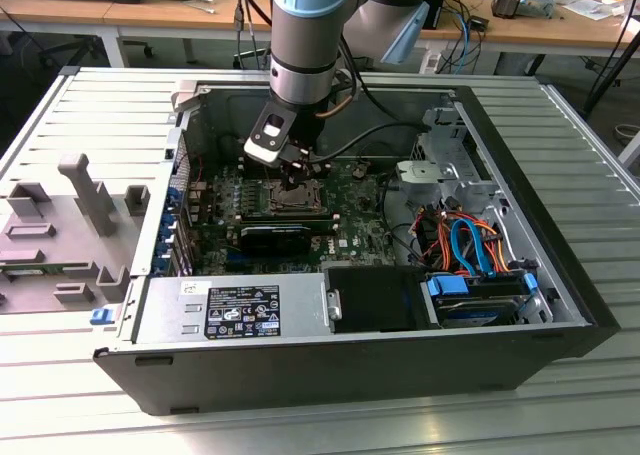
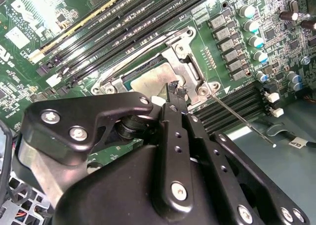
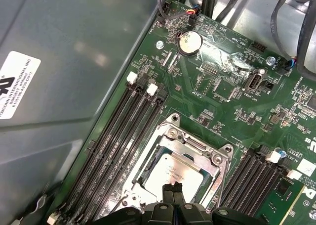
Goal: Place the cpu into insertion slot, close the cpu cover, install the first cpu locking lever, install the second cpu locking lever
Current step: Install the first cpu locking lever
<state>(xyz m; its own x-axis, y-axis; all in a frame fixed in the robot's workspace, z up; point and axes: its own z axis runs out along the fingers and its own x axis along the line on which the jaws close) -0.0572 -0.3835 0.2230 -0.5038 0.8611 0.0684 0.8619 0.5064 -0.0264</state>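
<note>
- the arm (image 1: 310,35) reaches down into the open computer case (image 1: 350,365), which lies on its side on a ribbed metal surface (image 1: 90,125).
- the pincer (image 1: 297,170) sits low over the green motherboard (image 1: 360,225), right above the insertion slot (image 1: 285,197).
- in the first wrist view the pincer (image 3: 173,191) has its two black fingertips (image 3: 169,190) pressed together with no gap, tips resting at the edge of the cpu (image 3: 170,173); nothing is clamped between them.
- the cpu lies flat inside the insertion slot (image 3: 197,151), its dull silver top showing through the square window of the cpu cover (image 3: 195,148).
- the cpu cover lies down over the socket, its silvery frame surrounding the chip on all sides.
- in the second wrist view the pincer (image 2: 175,91) touches the cpu cover (image 2: 185,62) at the window's rim, just beside the bare metal of the cpu (image 2: 148,81).
- a thin metal locking lever (image 2: 242,118) sticks out from the socket corner, angled away over the neighbouring memory slots (image 2: 232,106); whether it is latched i cannot tell.
- long black memory slots (image 3: 123,131) run along both sides of the socket.
- a round coin battery (image 3: 189,42) sits on the board well apart from the socket.
</note>
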